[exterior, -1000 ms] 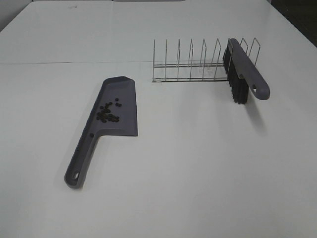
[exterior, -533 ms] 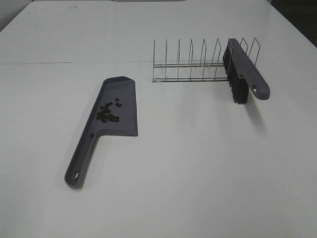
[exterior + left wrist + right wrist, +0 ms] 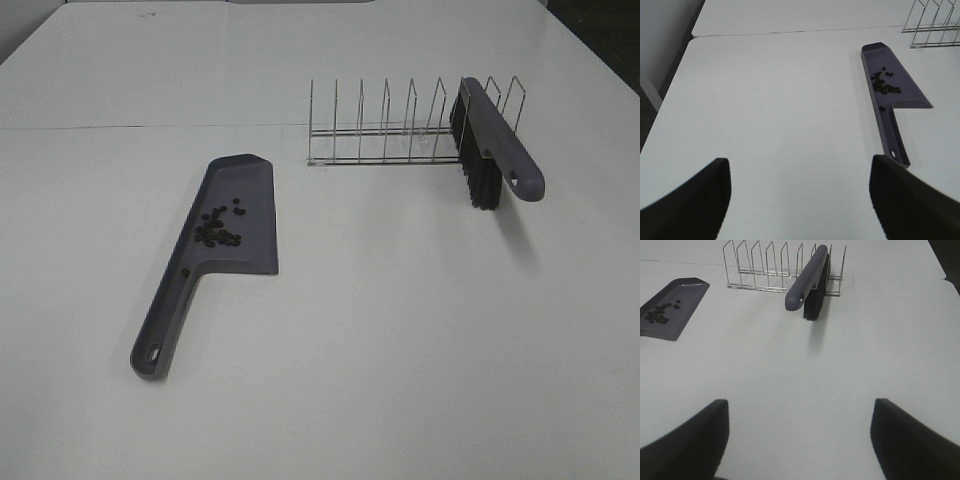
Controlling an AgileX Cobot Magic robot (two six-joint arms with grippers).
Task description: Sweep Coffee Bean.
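Observation:
The coffee beans (image 3: 218, 228) lie as a small dark cluster inside the grey dustpan (image 3: 250, 205), which lies flat on the white table left of centre. They also show in the left wrist view (image 3: 884, 86) and the right wrist view (image 3: 659, 312). The grey brush (image 3: 495, 135) with black bristles leans in the wire rack (image 3: 370, 158) at the back right. Neither gripper shows in the exterior high view. My left gripper (image 3: 800, 200) is open and empty, well short of the dustpan (image 3: 880, 57). My right gripper (image 3: 800, 440) is open and empty, well short of the brush (image 3: 807, 277).
The wire rack (image 3: 760, 286) has several upright dividers. The dustpan's long handle (image 3: 165, 320) points toward the front left. A seam between two tabletops (image 3: 150, 127) runs across the back. The table's left edge (image 3: 670, 85) shows in the left wrist view.

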